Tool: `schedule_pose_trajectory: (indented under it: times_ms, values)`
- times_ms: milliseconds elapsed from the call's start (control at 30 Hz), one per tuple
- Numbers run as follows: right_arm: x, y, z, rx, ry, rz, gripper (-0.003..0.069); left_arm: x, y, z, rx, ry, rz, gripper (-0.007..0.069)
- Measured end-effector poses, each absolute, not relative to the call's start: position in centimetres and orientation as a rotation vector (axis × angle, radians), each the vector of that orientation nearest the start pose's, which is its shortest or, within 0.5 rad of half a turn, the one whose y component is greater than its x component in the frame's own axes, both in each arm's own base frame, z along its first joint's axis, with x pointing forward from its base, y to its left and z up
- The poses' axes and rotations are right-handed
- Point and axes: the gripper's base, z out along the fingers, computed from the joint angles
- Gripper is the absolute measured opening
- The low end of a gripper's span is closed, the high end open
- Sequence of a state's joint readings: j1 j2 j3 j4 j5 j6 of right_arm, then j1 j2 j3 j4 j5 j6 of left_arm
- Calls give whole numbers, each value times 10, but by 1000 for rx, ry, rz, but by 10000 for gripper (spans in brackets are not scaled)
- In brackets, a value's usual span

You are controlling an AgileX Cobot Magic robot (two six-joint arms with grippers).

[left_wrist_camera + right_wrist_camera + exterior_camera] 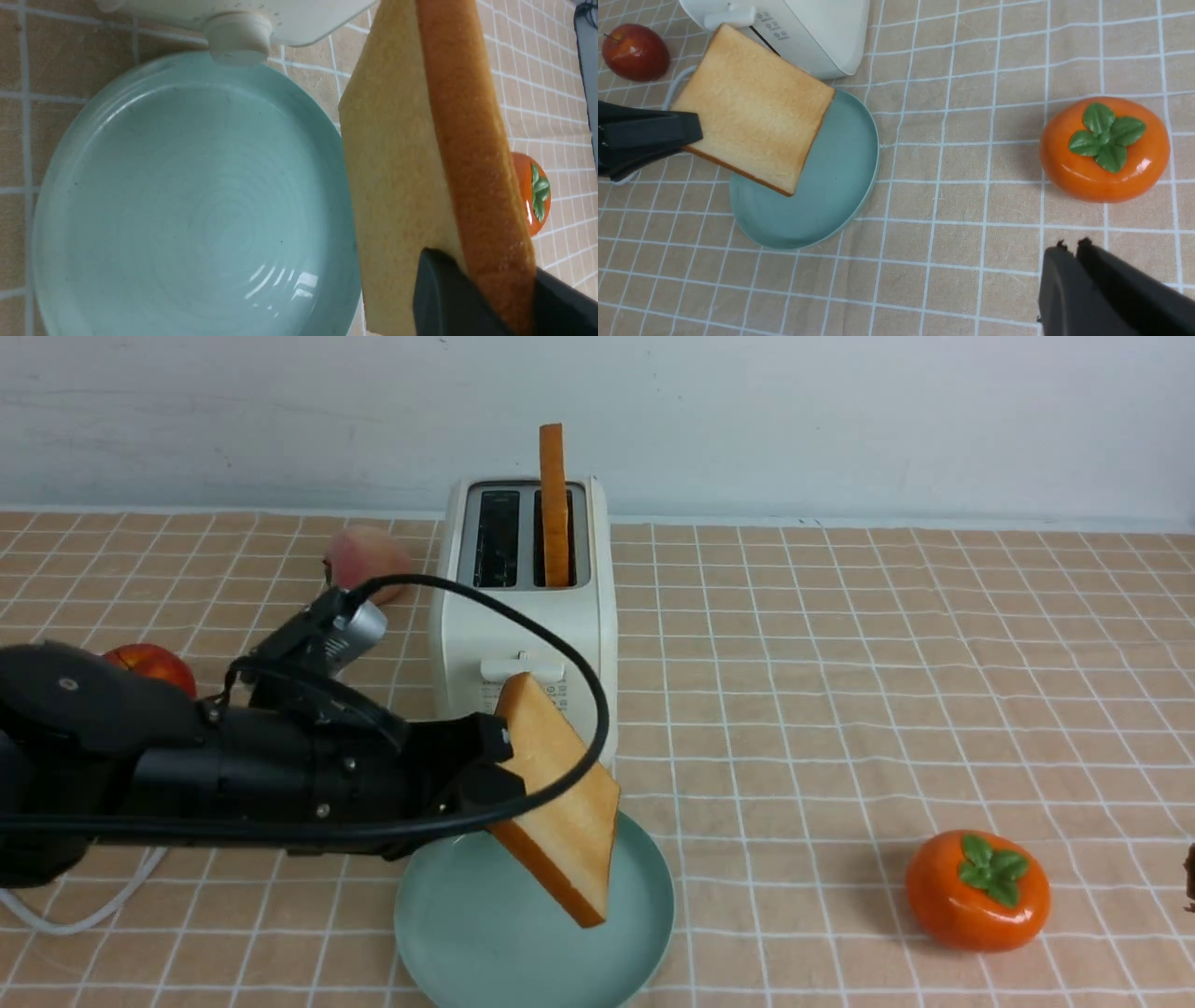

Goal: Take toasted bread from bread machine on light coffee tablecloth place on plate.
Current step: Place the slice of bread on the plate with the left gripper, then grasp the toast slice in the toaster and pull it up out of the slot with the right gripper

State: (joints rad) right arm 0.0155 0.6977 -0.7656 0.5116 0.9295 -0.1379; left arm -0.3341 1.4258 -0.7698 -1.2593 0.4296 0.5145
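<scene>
Gripper on the left arm (495,761), jaws clamped on a toast slice (560,803) near one edge; pale golden face turned partly toward the robot's right, orange-brown crust along the rim; slice tilted, one corner pointing down over the plate (532,933), another corner up in front of the toaster (523,616); contact between slice and plate impossible to tell. Right gripper (1071,247), fingertips together with nothing between them, well apart from plate and toast, near the persimmon (1104,149).

Beneath the held slice, the round teal-green plate, bare inside its raised rim, just in front of the toaster; on the toaster's near end, a white lever and small printed icons; in its right-hand slot, a second toast slice (553,504), upright, standing well proud of the top; left-hand slot empty.

Farther out to the left of the toaster, a pinkish peach (364,560); nearer and farther left, a red apple (154,665), partly behind the left arm; white cord (103,915) curving over the cloth; black cable (583,681) looping in front of slice and toaster. Well to the right of the plate, the orange persimmon with green leaves; under everything, the light coffee tablecloth (794,728) with its white grid; beyond, a pale wall (840,429).
</scene>
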Motion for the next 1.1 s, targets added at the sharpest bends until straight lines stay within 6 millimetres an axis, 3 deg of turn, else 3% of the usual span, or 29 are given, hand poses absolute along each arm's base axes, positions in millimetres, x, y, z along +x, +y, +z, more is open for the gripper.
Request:
schedule_pose_trajectory:
  times_ms: [267,433,600,767,933,1067,1100]
  values:
    - [116,38,340,-22,2272,564,48,268,-133,202,-223,2513,-961,129]
    - [117,37,343,-18,2252,560,57,266,-131,196,-98,2555,-885,340]
    - [120,39,367,-61,2255,568,64,258,-125,198,29,2616,-759,398]
    - [135,42,392,-116,2311,586,71,248,-112,212,74,2636,-600,344]
    - [170,44,408,-134,2372,614,77,231,-95,238,25,2625,-447,216]
    - [220,67,405,-229,2442,677,80,203,-76,272,-39,2559,-355,-8]
    - [229,76,402,-258,2454,683,82,196,-72,281,-37,2523,-348,-14]
